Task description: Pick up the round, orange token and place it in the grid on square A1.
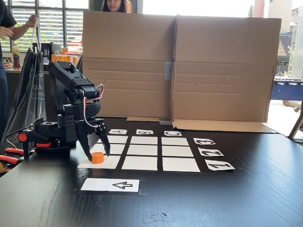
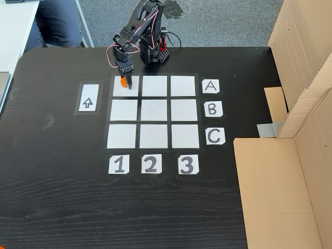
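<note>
Orange token (image 1: 97,157); white grid (image 2: 153,112) squares, black gaps; black table (image 2: 62,197); black pincer (image 1: 97,152).

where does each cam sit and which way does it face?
A fixed view: low at the table edge, facing the cardboard wall and windows; shows the arm, gripper at the orange token.
Another fixed view: high above, looking down on the grid; arm base at top, gripper over the token.
Shared: arm, token, grid, arrow card, cardboard.

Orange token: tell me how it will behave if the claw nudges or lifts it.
The orange token looks short and flat-based, so it should slide rather than tip. It seems rigid and probably light. If knocked onto its curved side, it could roll off square A1 beneath the claw.
</note>
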